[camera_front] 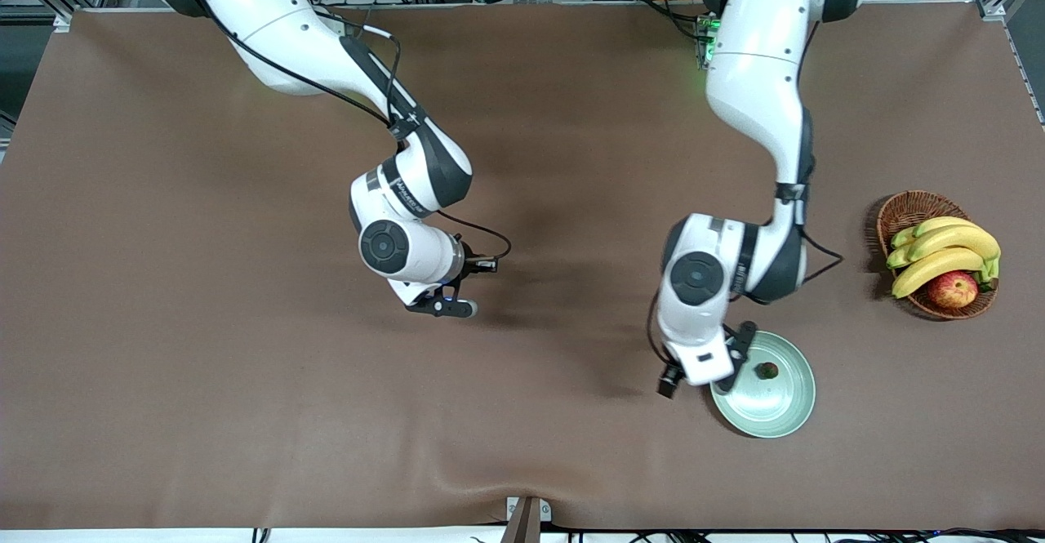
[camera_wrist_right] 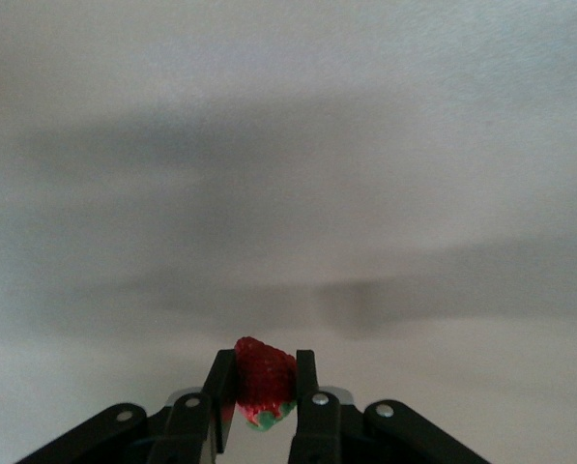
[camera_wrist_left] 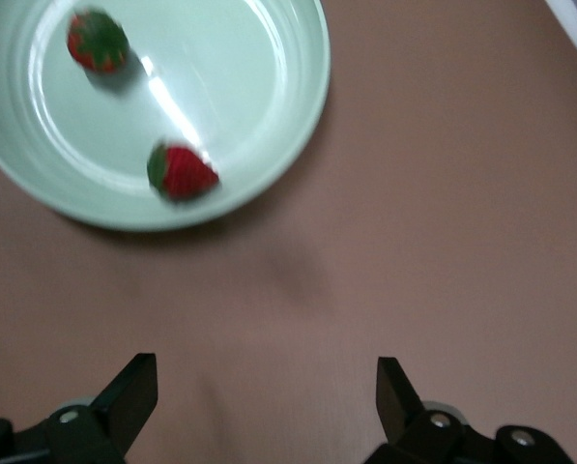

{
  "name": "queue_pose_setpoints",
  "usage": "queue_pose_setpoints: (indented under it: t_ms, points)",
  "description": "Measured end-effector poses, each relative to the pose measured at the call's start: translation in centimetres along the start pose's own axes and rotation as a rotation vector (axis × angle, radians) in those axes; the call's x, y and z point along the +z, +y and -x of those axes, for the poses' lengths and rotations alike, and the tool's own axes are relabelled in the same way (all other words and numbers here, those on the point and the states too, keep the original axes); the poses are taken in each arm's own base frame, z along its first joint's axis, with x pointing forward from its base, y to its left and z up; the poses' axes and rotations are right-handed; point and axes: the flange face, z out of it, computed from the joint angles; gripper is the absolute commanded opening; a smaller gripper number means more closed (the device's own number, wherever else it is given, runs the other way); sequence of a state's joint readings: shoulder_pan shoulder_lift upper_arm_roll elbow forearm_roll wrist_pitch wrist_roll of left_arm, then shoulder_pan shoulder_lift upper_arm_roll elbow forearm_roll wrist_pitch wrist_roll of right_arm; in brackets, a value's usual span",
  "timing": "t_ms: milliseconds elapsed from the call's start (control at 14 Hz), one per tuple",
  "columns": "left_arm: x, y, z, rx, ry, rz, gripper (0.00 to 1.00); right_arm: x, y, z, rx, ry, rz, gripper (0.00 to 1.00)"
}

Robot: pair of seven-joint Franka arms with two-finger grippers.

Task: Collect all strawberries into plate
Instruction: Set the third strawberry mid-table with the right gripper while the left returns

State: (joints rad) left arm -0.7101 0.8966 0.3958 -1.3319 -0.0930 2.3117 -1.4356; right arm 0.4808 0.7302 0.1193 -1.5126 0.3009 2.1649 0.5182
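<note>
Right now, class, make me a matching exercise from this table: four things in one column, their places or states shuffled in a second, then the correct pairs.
Things:
1. left hand
2. right hand
3. plate
4. basket

States:
A. holds bananas and an apple
B. shut on a strawberry
C. open, empty
D. holds two strawberries

Pairs: 1-C, 2-B, 3-D, 4-A

Not much lettering is shown here tbh. Some white print can be made out on the dark wrist band of the right arm (camera_front: 397,192), but it's too small to be read. Nothing is printed on the plate (camera_front: 784,412), basket (camera_front: 898,212) or table (camera_front: 245,404).
</note>
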Motion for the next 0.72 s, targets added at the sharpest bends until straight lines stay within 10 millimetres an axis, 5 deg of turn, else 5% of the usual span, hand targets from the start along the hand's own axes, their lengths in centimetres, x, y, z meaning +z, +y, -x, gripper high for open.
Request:
queue_pose_setpoints:
  t_ms: [143, 215, 358, 430, 501, 716]
  points:
    - [-0.3, 0.1, 1.6, 0.021, -0.003, 0.003, 1.00, 1.3, -0.8, 0.4, -0.013, 0.009, -0.001, 0.09]
    - [-0.3, 0.2, 2.0, 0.026, -0.004, 0.003, 1.00, 2.1, -1.1, 0.7, -0.018, 0.010, 0.000, 0.23]
    - [-0.6, 0.3, 3.4, 0.030, -0.015, 0.007, 1.00, 3.2, -1.3, 0.9, -0.023, 0.008, 0.005, 0.61]
    - [-0.7, 0.4, 4.5, 0.016, -0.028, 0.010, 1.00, 3.4, -1.2, 0.8, -0.022, 0.007, 0.006, 0.92]
    - [-0.8, 0.5, 5.7, 0.006, -0.043, 0.011, 1.00, 3.4, -1.1, 0.7, -0.021, 0.010, 0.006, 1.00]
    - [-1.0, 0.6, 9.4, -0.004, -0.096, 0.013, 1.00, 2.7, -0.2, -0.5, -0.003, 0.040, 0.007, 1.00]
